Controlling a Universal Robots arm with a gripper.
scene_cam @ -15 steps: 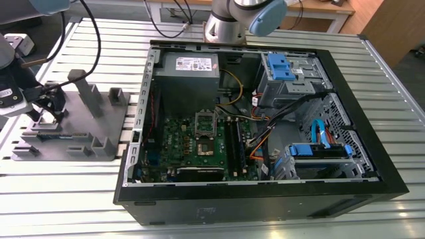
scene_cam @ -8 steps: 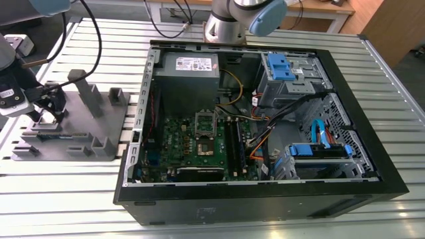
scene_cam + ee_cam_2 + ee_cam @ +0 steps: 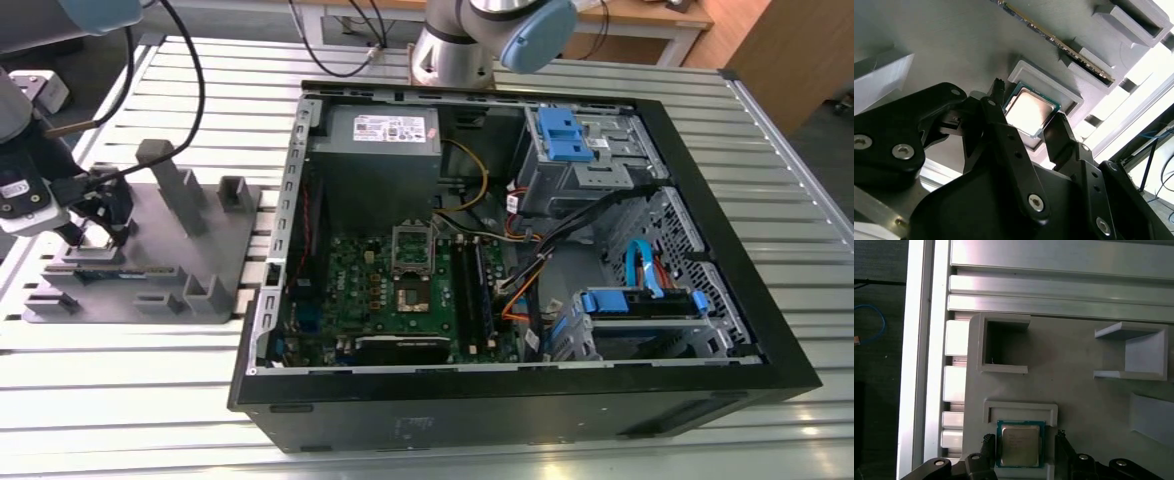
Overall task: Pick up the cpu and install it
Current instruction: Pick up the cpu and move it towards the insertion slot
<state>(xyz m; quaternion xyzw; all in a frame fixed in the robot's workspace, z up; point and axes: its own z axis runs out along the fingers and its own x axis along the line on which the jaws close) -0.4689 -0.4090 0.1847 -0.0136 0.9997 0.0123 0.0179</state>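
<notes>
Fingers point(image 3: 1063, 452) of the gripper point(image 3: 1024, 439) stand apart, one on each side of the cpu point(image 3: 1028, 110). In the first wrist view a gap shows between one finger and the chip edge, so nothing is clamped. The cpu lies flat, metal top up, in a shallow walled nest point(image 3: 1019, 407) on the grey fixture block point(image 3: 200, 250). The likely fault is uneven contact. If one finger meets the chip first, it may push the chip against the nest wall and tilt it, and the thin edges would then give a poor hold. The nest wall sits close to the fingertips and could catch them if the gripper sits low. A memory module point(image 3: 1064, 47) stands in its slot just beyond the nest, and the upright posts point(image 3: 174, 185) rise near the wrist, so both limit sideways clearance. The block rests on the slotted aluminium table point(image 3: 134, 400). Well apart, toward the exterior view's right, is the open computer case point(image 3: 534, 385) with the green motherboard point(image 3: 360, 290). Its socket frame point(image 3: 411, 250) lies deep behind the case wall, and loose cables point(image 3: 534, 262) run close beside it and could snag.
</notes>
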